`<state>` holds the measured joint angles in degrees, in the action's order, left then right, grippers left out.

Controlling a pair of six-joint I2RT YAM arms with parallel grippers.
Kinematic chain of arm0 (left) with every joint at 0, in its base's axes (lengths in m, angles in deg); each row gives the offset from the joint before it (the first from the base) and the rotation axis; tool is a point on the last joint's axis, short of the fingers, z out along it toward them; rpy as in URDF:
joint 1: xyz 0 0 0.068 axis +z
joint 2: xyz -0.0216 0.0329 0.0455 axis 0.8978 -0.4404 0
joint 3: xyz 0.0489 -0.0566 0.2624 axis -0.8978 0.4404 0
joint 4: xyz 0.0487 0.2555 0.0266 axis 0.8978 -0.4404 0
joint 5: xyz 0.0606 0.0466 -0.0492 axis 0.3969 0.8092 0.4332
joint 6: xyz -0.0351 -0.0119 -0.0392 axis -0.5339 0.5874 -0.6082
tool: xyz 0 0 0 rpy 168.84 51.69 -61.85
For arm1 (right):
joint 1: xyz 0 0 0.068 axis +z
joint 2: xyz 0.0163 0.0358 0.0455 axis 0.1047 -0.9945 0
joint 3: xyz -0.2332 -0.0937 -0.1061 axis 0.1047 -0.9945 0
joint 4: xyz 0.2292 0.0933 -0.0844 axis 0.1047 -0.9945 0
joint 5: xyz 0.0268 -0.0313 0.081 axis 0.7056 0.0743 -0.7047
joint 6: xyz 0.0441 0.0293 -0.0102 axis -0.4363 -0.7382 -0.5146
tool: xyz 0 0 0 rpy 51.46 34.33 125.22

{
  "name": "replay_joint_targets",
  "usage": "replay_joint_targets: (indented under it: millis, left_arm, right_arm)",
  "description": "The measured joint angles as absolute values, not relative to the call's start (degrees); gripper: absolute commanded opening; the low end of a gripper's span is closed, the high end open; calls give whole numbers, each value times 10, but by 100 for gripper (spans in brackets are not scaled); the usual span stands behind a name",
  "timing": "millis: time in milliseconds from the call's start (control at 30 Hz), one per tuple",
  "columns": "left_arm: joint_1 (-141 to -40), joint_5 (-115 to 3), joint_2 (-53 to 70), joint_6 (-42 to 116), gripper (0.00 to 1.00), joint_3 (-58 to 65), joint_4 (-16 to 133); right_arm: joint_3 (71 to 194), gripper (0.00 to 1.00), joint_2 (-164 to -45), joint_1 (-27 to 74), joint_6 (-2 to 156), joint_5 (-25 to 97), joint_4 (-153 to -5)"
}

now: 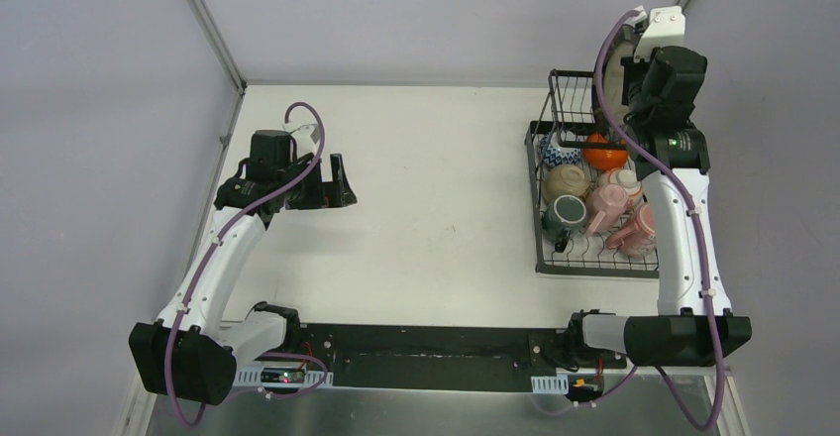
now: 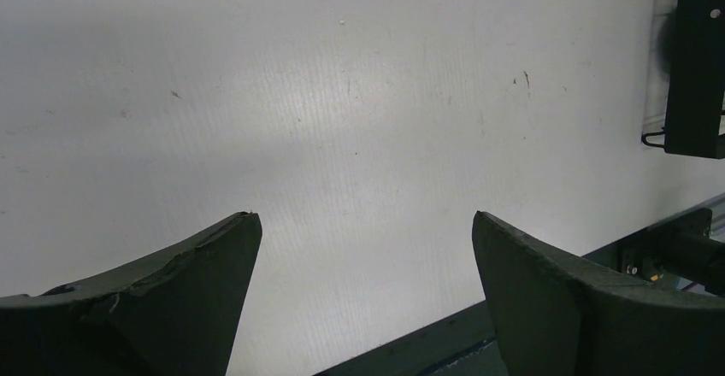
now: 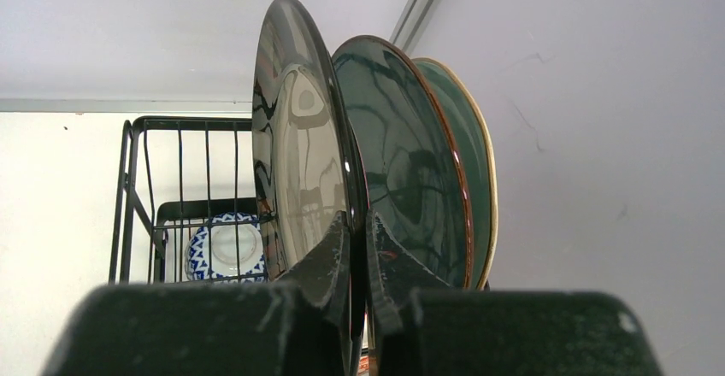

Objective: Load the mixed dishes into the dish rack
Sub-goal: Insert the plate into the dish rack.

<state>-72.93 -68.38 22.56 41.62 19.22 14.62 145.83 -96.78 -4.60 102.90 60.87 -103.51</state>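
Three plates stand on edge at the back of the black wire dish rack [image 1: 553, 119]: a dark-rimmed beige plate [image 3: 299, 154], a dark teal plate [image 3: 402, 162] and a green plate [image 3: 474, 162]. My right gripper [image 3: 359, 231] is shut on the lower rim of the dark-rimmed beige plate, one finger on each face. In the top view that plate's edge [image 1: 616, 64] shows beside the right wrist. Pink cups [image 1: 609, 203], an orange bowl [image 1: 604, 154] and a blue-patterned white bowl [image 3: 224, 248] lie in the rack. My left gripper [image 1: 342, 183] is open and empty over the bare table [image 2: 342, 94].
A beige cup [image 1: 565, 180] and a dark teal cup [image 1: 565, 213] also sit in the rack. The back wall and a corner post stand close behind the plates. The arms' black base rail [image 1: 426, 342] runs along the near table edge.
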Motion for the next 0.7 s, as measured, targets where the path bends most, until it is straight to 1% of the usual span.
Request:
replay_joint_targets:
  millis: [500,533,600,667,700]
  left_arm:
    - [-729,-684,226,416,99,192,146]
    - [-729,-684,226,416,99,192,146]
    - [-729,-684,226,416,99,192,146]
    - [-729,-684,226,416,99,192,146]
    - [-729,-684,226,416,99,192,146]
  right_arm:
    - [1447,0,-968,-44,1028,615,-1022]
    - [1447,2,-968,-44,1028,615,-1021]
    - [1445,11,-968,-44,1028,616,-1018]
    - [1438,15,-967,-43,1025,616,-1011]
    - [1432,16,-967,-43,1020,616,-1005]
